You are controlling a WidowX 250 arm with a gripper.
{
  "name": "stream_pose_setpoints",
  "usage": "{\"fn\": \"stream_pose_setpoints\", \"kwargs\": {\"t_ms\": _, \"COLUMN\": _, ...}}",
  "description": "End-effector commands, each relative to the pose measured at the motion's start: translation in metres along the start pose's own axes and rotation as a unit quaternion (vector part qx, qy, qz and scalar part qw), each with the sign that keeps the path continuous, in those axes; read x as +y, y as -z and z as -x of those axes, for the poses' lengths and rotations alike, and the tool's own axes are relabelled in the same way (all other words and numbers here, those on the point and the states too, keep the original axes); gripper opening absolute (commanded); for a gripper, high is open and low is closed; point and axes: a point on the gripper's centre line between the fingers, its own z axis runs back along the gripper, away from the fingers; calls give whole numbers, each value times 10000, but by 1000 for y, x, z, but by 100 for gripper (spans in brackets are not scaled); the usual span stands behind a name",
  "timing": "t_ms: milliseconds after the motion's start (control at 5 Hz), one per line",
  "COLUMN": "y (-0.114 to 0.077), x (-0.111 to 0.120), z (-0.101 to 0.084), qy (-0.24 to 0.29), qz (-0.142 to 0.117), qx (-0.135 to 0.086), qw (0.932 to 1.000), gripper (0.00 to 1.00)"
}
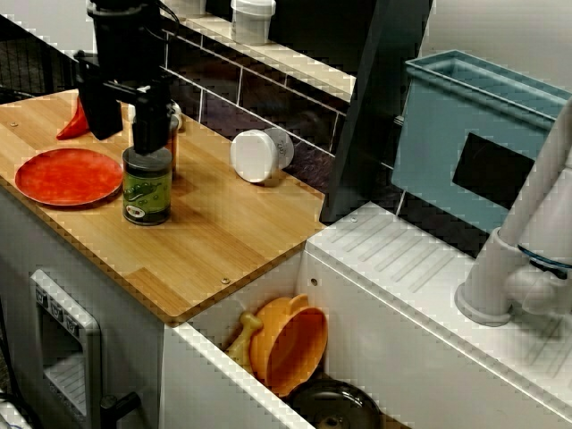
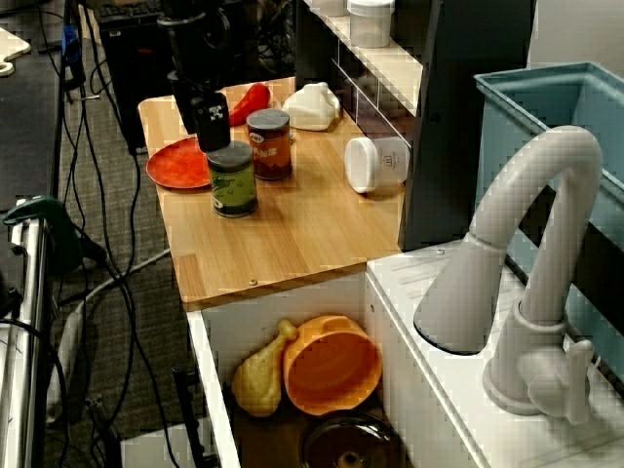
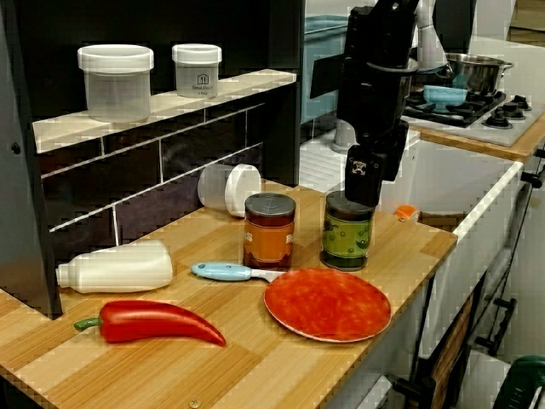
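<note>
- View from above the sink: my black gripper [image 1: 128,138] hangs over the dark-lidded glass jar with the green label [image 1: 147,188]. The jar stands upright on the wooden counter [image 1: 223,232], just beside the round red plate [image 1: 67,176]. I see the fingers spread wide, gripping nothing. A white plastic tub [image 1: 261,154] lies on its side near the back wall.
- View along the counter from the tap: one finger [image 2: 213,122] sits right over the green-label jar's lid; I cannot tell whether they touch. A grey-lidded jar of orange sauce [image 2: 269,144] stands just beside it.
- View from the counter's front: the gripper shows side-on here, so I cannot judge its opening. A long red pepper [image 3: 153,322], a white bottle lying flat [image 3: 115,267] and a blue-handled knife [image 3: 226,271] lie to the left of the plate.
</note>
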Motion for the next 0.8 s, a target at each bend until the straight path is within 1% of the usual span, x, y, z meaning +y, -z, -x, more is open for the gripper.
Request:
{"fn": "stream_pose_setpoints", "kwargs": {"t_ms": 0, "y": 0, "x": -3, "z": -14, "qy": -53, "qz": -134, "qx": -172, "qw": 9997, "gripper": 100}}
{"fn": "stream_pose_setpoints", "kwargs": {"t_ms": 600, "y": 4, "x": -4, "z": -11, "qy": -253, "qz": -166, "qx": -195, "qw": 9994, "gripper": 100}}
